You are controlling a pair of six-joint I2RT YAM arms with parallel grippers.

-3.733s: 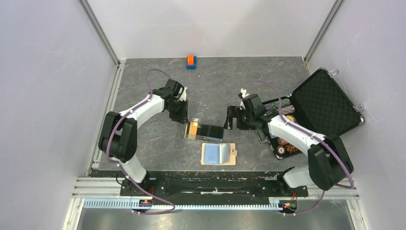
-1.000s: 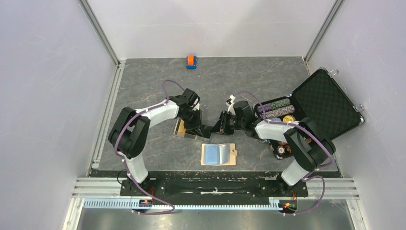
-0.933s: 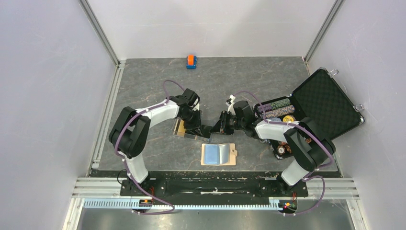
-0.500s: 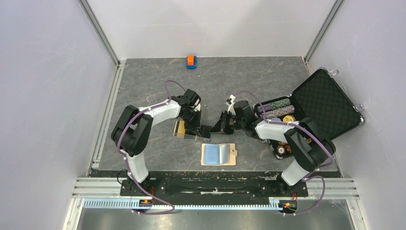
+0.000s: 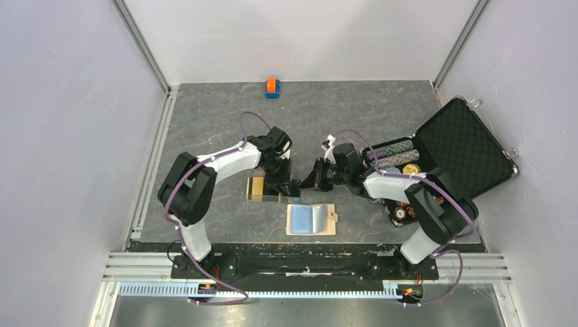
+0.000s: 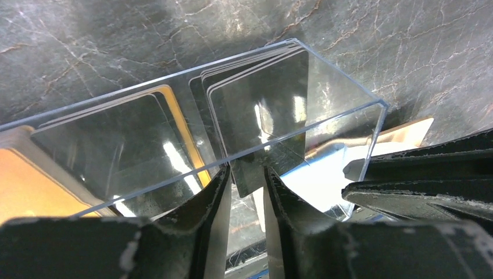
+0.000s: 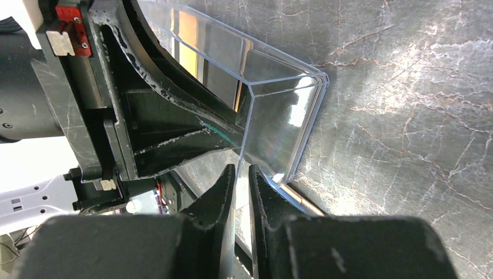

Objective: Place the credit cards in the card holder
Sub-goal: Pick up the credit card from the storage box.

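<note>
Nearest the arm bases, the card holder (image 5: 330, 225) lies flat with its long axis left to right and its tab pointing right. A light blue card (image 5: 307, 219) shows on it. Just beyond, a clear box (image 5: 262, 194) runs the same way, with black credit cards (image 6: 256, 116) and orange cards (image 6: 23, 192) leaning inside. The left gripper (image 6: 244, 186) straddles a black card's lower edge, jaws slightly apart; I cannot tell whether it grips. The right gripper (image 7: 243, 186) pinches the box's right end wall. Farther right stands an open black case (image 5: 463, 146).
</note>
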